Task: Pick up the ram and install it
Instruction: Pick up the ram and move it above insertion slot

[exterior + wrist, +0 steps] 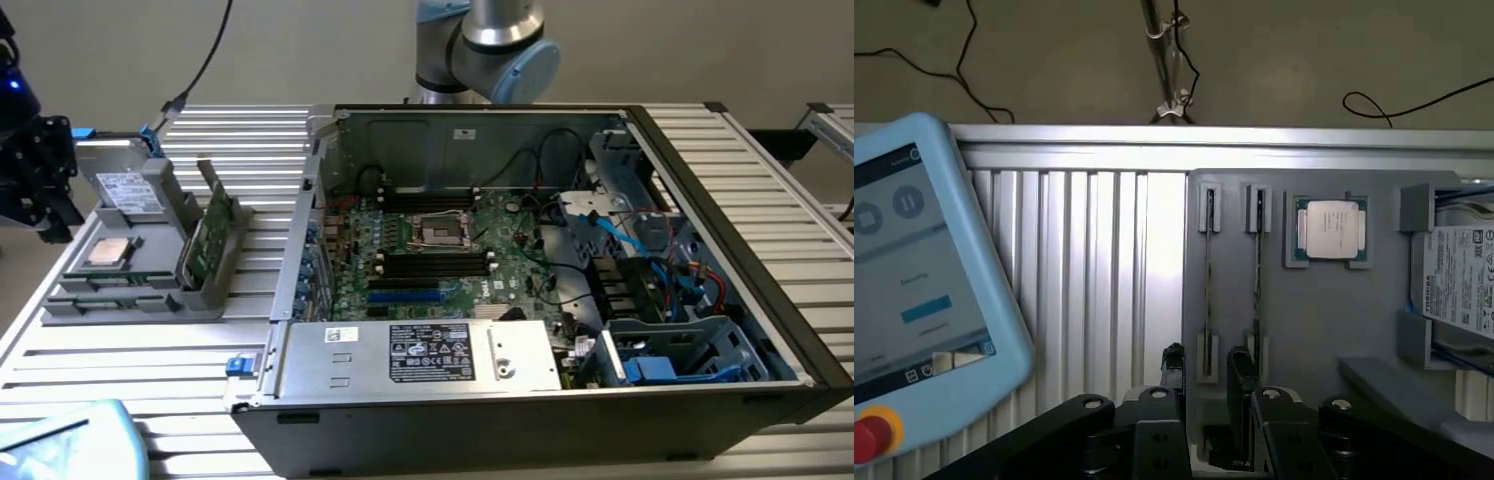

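The ram (1209, 270) is a thin green stick standing on edge in a slot of the grey parts holder (1314, 330). A second board (1257, 265) stands on edge in the slot beside it. In the exterior view both green boards (203, 240) rise from the holder (134, 290) at the left of the open computer case (534, 400). My gripper (1204, 372) hovers above the holder, open, with the ram's near end in line with the gap between its black fingers (1240, 368). It holds nothing. In the exterior view the gripper (48, 215) hangs at the far left edge.
The holder also carries a processor chip (1332, 230) and a hard drive (1459, 275). A light-blue teach pendant (914, 300) lies on the slatted table beside it. Inside the case lies the motherboard (441, 250) with dark memory slots, plus cables and a power supply (427, 355).
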Robot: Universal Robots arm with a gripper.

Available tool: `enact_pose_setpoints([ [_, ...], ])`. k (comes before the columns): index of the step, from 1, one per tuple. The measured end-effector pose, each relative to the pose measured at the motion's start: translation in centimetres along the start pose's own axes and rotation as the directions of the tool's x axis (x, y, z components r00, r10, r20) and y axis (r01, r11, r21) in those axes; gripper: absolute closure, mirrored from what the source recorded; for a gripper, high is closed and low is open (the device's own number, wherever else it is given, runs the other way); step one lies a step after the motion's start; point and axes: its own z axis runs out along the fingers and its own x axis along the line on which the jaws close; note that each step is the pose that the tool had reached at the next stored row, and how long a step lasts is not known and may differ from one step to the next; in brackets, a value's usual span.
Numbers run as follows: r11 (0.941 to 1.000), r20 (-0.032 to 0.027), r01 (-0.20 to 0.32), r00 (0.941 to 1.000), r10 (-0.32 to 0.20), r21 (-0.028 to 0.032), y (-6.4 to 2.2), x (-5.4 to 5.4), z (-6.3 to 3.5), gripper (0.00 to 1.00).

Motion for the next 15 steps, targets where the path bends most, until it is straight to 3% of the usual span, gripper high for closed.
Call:
enact_pose_setpoints([
  [7,1.0000,0.0274,0.003,0.9996,-0.003,0.0006,0.08,0.1,1.16,0.69],
  [15,1.0000,0.0304,0.004,0.9995,-0.004,0.0006,0.05,0.2,2.61,0.69],
])
